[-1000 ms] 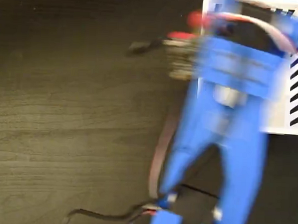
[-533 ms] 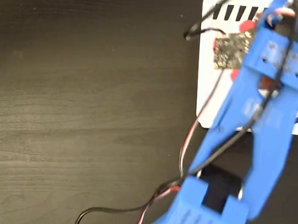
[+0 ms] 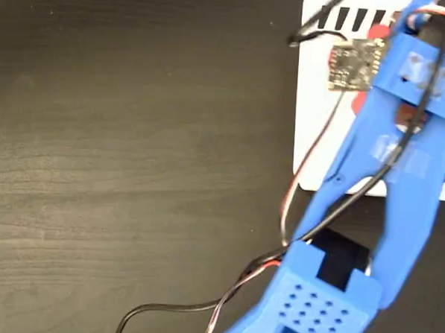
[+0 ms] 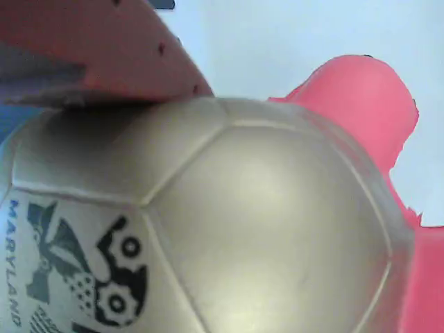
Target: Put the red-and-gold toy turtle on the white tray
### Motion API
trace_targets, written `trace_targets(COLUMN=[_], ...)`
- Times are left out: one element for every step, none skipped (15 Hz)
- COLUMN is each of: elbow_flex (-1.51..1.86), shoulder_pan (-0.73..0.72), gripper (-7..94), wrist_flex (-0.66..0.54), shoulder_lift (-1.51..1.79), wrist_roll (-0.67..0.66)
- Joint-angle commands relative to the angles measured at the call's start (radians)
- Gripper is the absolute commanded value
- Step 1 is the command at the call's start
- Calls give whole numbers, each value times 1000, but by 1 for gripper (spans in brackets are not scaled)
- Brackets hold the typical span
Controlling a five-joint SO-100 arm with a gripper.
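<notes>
Clearly, in the wrist view, the brown two-finger gripper (image 4: pixel 104 59) presses one finger (image 4: pixel 111 48) against the small rubbery red-and-gold toy turtle (image 4: pixel 208 222), whose shiny gold panelled shell with black print fills the frame, a coral-red limb beyond it; the jaws look closed on the turtle, though the other finger is unseen. Beyond lies the flat white black-striped tray (image 3: pixel 315 104), and the blue arm (image 3: pixel 403 146) holds the turtle over it, probably for release
</notes>
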Motion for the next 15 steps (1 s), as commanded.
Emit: trace_targets(elbow_flex=[-35,-18,-5,9,14,20,28,34,37,41,43,43,43,43,43], shoulder_pan=[8,8,8,8,8,8,8,6,6,5,5,5,5,5,5], gripper=[0,0,0,0,0,0,0,0,0,0,0,0,0,0,1], wrist_flex=[5,5,5,5,5,5,5,5,5,5,5,5,5,2,0], shoulder_lift=[44,44,40,35,32,31,29,28,28,28,28,28,28,25,20], wrist_roll=[0,0,5,6,9,9,9,9,9,9,9,9,9,9,9])
